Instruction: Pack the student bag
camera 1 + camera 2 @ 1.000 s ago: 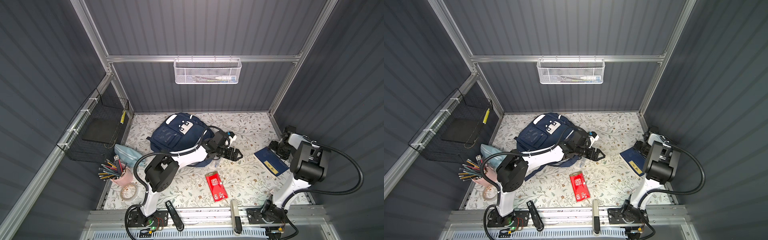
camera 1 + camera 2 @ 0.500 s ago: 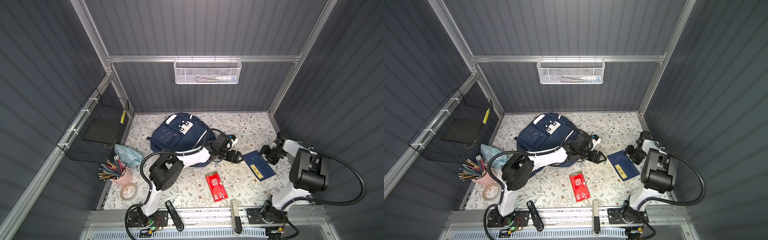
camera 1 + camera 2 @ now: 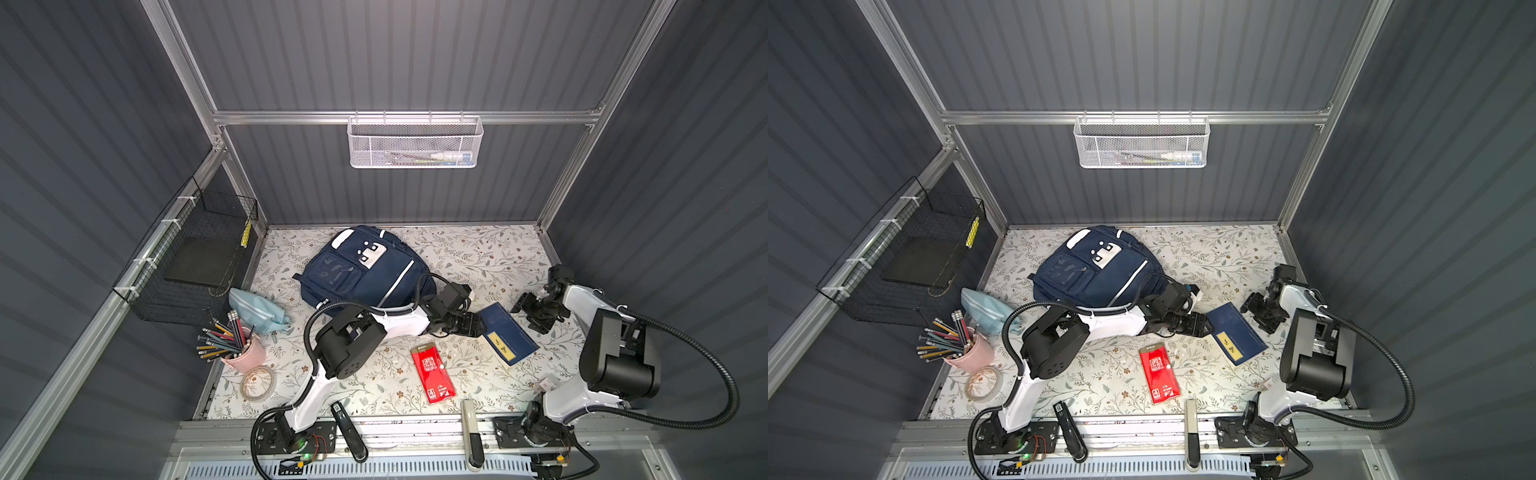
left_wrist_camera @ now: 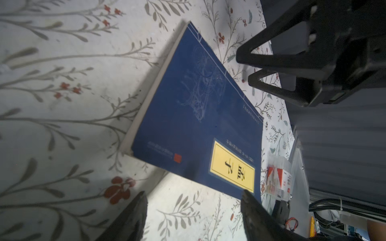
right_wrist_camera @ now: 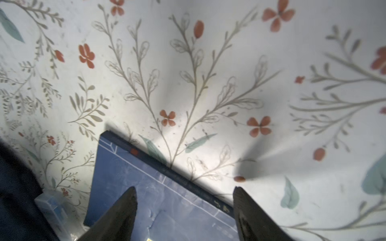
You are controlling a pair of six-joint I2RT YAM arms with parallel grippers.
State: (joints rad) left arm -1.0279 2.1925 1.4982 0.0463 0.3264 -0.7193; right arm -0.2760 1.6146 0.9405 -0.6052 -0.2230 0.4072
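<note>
Both grippers are crowding the blue book [image 3: 508, 334], which lies flat on the floral mat [image 3: 478, 253], right of centre in both top views. The left gripper [image 3: 478, 326] hovers at the book's left edge, jaws spread, nothing between them. In the left wrist view one tip sits right at the book's corner. The right gripper [image 3: 528, 318] is just off the book's upper right edge. It too is spread wide and empty, with the spine edge below it in the right wrist view.

The student bag [image 3: 365, 270] lies front-up at the back of the mat, upper centre of the frame. The left arm [image 3: 395, 324] stretches along its lower right side. From here I can't tell whether its main opening is unzipped.

Here's the worry. That book is thin and flat against the mat. A finger coming down could simply scrape the cover or shove it sideways instead of getting under an edge. Pushed from the left, it slides into the other gripper. Pushed from the upper right, it heads toward the red packet [image 3: 432, 372] lower in the frame.

The two grippers are also near each other, so if both close in at once they could knock fingers. The left arm, lying against the bag, might drag it on a swing. And if the bag is shut, a lifted book has nowhere to go.
</note>
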